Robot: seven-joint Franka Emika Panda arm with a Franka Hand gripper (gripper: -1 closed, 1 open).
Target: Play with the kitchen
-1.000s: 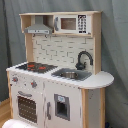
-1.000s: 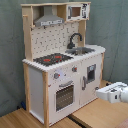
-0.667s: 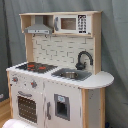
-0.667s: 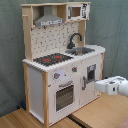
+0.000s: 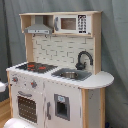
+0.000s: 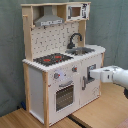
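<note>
Standing on a light wood table (image 6: 95, 116), the boxy white-and-wood kitchen (image 6: 60, 60) is being approached at its cabinet front by the smooth white gripper (image 6: 93, 75); its finger state cannot be told.

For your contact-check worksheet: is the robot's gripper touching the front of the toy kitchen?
Cannot tell. In the second exterior view the gripper overlaps the toy kitchen near its right cupboard door, but neither contact nor a gap shows plainly.
</note>
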